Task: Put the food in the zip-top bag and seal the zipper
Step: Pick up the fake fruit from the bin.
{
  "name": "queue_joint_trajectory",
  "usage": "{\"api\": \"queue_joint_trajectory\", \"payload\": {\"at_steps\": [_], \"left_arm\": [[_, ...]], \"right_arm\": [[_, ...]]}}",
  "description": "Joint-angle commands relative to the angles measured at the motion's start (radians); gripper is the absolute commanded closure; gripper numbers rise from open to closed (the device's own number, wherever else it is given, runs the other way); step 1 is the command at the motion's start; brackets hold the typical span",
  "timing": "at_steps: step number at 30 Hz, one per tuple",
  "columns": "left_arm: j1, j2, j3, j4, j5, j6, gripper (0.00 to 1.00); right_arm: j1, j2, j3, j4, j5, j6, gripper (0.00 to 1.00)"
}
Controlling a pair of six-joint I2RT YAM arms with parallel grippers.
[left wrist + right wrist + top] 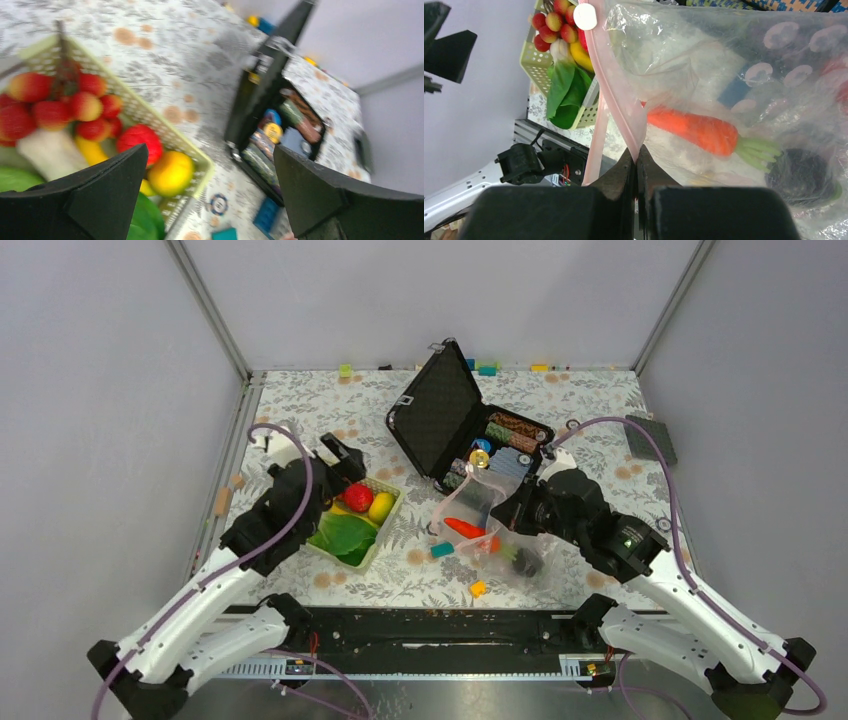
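The clear zip-top bag (pixel 492 530) lies right of centre with an orange carrot (pixel 464 528) and a dark round fruit (pixel 524 564) inside. My right gripper (pixel 636 152) is shut on the bag's pale pink zipper strip (pixel 616 107) and holds the mouth up; the carrot (pixel 694 129) and dark fruit (pixel 801 176) show through the plastic. My left gripper (pixel 345 462) is open and empty above the light green basket (pixel 388 515), which holds a red berry cluster (pixel 55 102), a red fruit (pixel 141 141), a yellow fruit (pixel 171 172) and a green leaf (pixel 345 534).
An open black hard case (pixel 470 430) with striped poker chips stands behind the bag. Small coloured blocks lie on the floral table: teal (pixel 442 550), yellow (pixel 478 588), several along the back edge. A dark grey plate (pixel 651 439) lies at the far right.
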Motion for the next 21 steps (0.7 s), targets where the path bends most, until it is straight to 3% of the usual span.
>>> {"api": "queue_joint_trajectory", "payload": {"at_steps": [1,5,11,17,21], "left_arm": [[0.234,0.061,0.028,-0.067,0.136,0.013,0.01],[0.429,0.197,0.063,-0.007,0.215,0.109,0.01],[0.577,0.374,0.094,0.123,0.277,0.276,0.01],[0.664,0.522,0.12,0.178,0.368,0.393,0.03],[0.669,0.61,0.163,0.135,0.341,0.449,0.15]], "right_arm": [[-0.006,0.009,0.023,-0.011,0.007,-0.047,1.0],[-0.005,0.011,0.02,-0.01,0.009,-0.061,1.0],[-0.005,0.011,0.01,0.004,0.006,-0.076,1.0],[-0.005,0.005,-0.001,0.011,0.015,-0.098,0.99],[-0.004,-0.004,-0.011,0.011,0.02,-0.105,0.99]]}}
